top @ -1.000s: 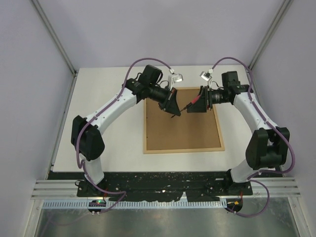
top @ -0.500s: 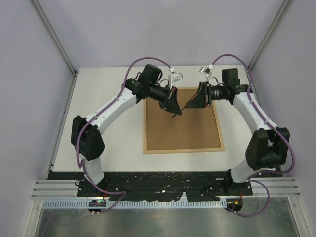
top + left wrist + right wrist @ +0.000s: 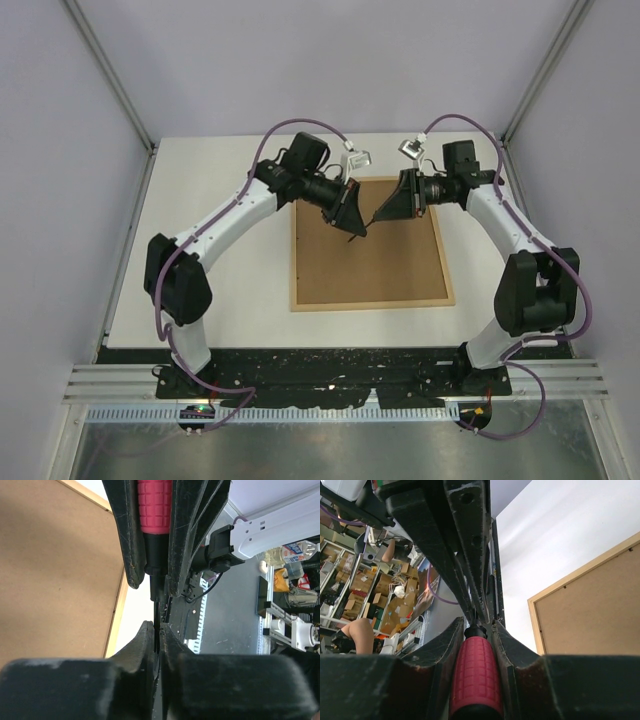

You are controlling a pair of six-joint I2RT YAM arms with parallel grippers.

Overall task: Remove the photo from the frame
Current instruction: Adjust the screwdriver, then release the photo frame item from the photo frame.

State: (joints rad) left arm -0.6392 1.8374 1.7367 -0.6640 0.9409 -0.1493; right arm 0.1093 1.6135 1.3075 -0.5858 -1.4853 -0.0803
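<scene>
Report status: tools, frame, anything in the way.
Left tool slightly open around screwdriver shaft; right tool clamped on its red handle. Frame face-down, brown back up, photo unseen. Nothing lying on it.

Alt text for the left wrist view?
A small red-handled screwdriver spans two grippers: the right gripper clasps its handle at top, the left gripper has its jaws slightly open around the shaft below. Left of them lies the brown fibreboard back of a light wooden picture frame.
</scene>
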